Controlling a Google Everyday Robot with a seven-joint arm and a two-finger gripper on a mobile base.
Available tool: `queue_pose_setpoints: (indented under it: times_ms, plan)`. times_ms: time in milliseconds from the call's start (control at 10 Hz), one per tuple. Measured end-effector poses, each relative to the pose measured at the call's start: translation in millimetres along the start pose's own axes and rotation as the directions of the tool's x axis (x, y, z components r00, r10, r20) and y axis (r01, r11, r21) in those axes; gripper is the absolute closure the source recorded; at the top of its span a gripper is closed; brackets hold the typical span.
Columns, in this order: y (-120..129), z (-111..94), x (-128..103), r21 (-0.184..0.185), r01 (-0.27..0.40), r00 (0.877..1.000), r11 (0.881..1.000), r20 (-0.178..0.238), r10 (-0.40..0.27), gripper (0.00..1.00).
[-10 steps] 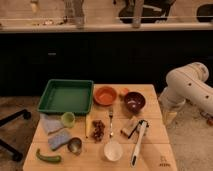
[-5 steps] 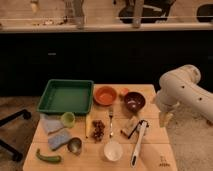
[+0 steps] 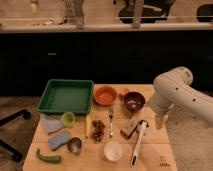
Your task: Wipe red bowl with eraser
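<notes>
The red bowl point(image 3: 105, 95) stands at the back middle of the wooden table point(image 3: 155, 150), just right of the green tray. The eraser point(image 3: 129, 128), a small pale block with a dark edge, lies in front of the maroon-brown bowl point(image 3: 134, 102), next to the head of the white-handled brush point(image 3: 138, 143). My white arm reaches in from the right. The gripper point(image 3: 161, 121) hangs pointing down over the table's right edge, right of the eraser and apart from it. It is well away from the red bowl.
A green tray point(image 3: 66, 96) sits at the back left. A green cup point(image 3: 68, 119), grey cloth point(image 3: 48, 123), blue-grey sponge point(image 3: 59, 138), metal cup point(image 3: 75, 145) and green vegetable point(image 3: 48, 158) lie front left. A fork point(image 3: 111, 122) and white bowl point(image 3: 113, 150) are mid-front.
My arm has swung left from beyond the table's right side, bringing the gripper over the table's right edge. The objects on the table have not moved.
</notes>
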Motion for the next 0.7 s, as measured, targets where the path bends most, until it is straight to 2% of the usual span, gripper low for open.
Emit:
queue_pose_setpoints:
  times_ms: [300, 700]
  plan:
    - [0, 19, -24, -0.040, 0.123, 0.992, 0.992, 0.017, -0.122, 0.20]
    - [-6, 44, -55, -0.092, 0.248, 0.969, 0.964, 0.037, -0.245, 0.20]
